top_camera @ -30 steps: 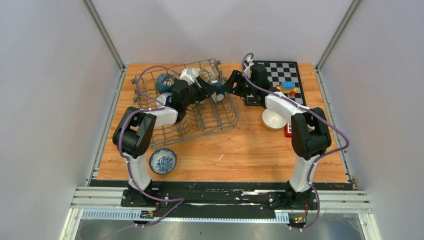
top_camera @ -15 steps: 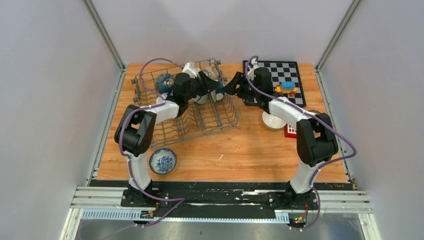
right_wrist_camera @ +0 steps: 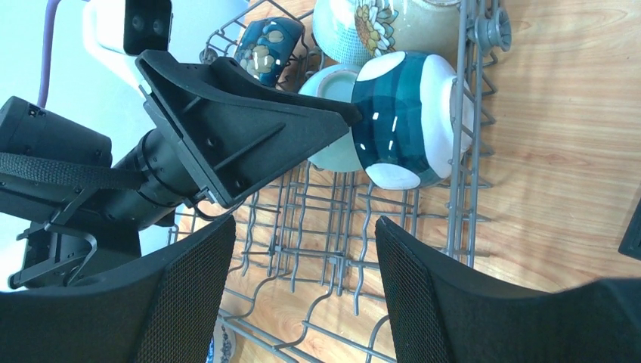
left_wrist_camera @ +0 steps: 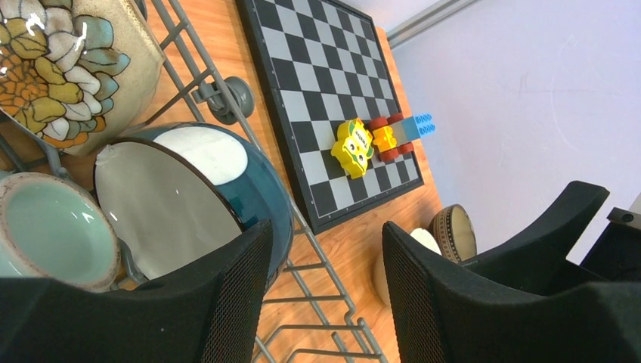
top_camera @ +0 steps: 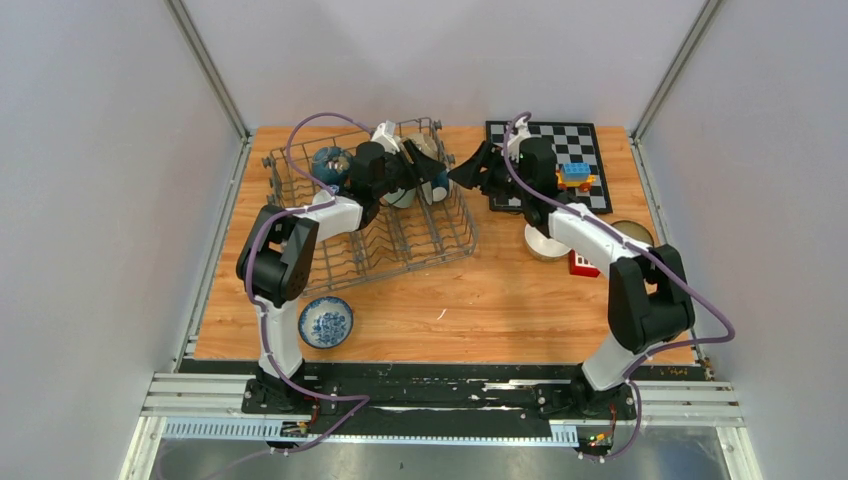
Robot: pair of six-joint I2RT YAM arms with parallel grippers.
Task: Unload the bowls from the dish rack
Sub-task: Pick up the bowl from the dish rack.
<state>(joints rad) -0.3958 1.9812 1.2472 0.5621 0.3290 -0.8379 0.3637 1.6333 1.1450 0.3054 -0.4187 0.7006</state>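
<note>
The grey wire dish rack (top_camera: 350, 262) holds several bowls at its far end: a dark blue one (top_camera: 327, 163), a pale green one (top_camera: 401, 197), a beige floral one (top_camera: 423, 147) and a teal-and-white one (top_camera: 436, 186). My left gripper (top_camera: 413, 163) is open at the teal bowl (left_wrist_camera: 261, 198). Its left finger (left_wrist_camera: 227, 302) lies against that bowl's rim, and the right finger hangs over the rack's side wires. My right gripper (top_camera: 468, 172) stands open just outside the rack's right side, and its own camera shows its jaws (right_wrist_camera: 306, 227) empty above the prongs, near the teal bowl (right_wrist_camera: 401, 128).
A blue-and-white bowl (top_camera: 325, 322) sits on the table by the left arm's base. A white bowl (top_camera: 543, 245) and a brown bowl (top_camera: 630, 232) lie right of the rack. The chessboard (top_camera: 560, 145) at the back right carries toy blocks (top_camera: 574, 175). A red block (top_camera: 580, 264) lies nearby.
My left gripper has pushed further back in the rack to the teal bowl. My right gripper has risen a little by the rack's right side, its elbow swinging rightward.
</note>
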